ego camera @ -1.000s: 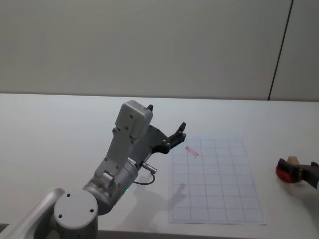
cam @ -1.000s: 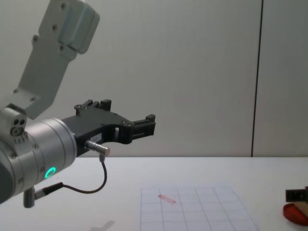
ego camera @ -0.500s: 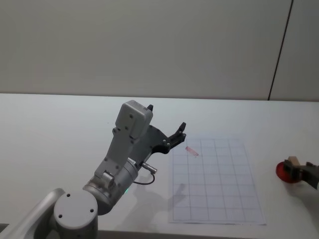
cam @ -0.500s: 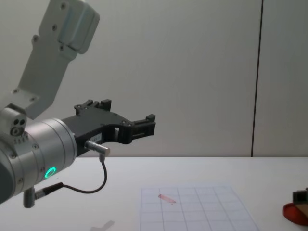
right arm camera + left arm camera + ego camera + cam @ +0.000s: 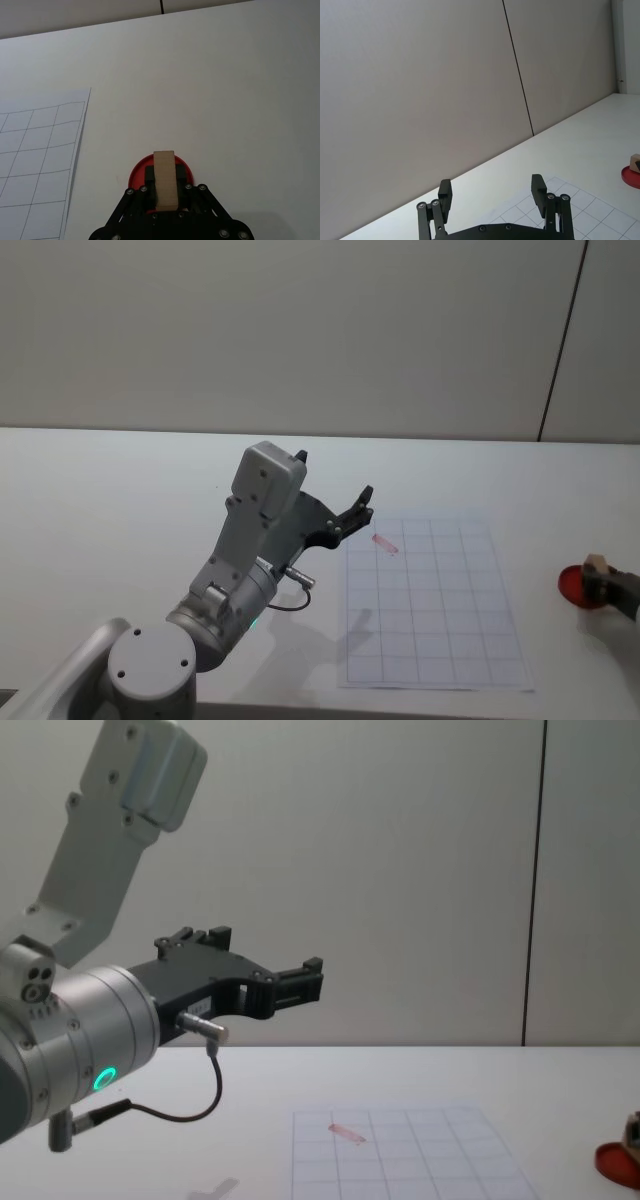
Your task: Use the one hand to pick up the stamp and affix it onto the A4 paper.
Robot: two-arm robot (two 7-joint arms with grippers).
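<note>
While clamped snug on the stamp [image 5: 165, 182] from both sides, hangs low over the red round pad [image 5: 136, 172] at the far right of the table [image 5: 120, 500] (speaking of the right gripper [image 5: 165, 172]). Holds the tan block with long axis in line with the fingers [image 5: 149, 175], far end pointing away from the wrist, out over the pad. Cannot tell if touching the pad or just above it. In head view, shows as a tan tip poking above the black fingers, right of the A4 paper [image 5: 430, 610] and well apart from it. Carries one pink mark [image 5: 385, 543] near the sheet's far left corner. Over at the left: left gripper [image 5: 492, 190] raised above the table, jaws spread wide, nothing between, parked just beside the paper's left edge.
</note>
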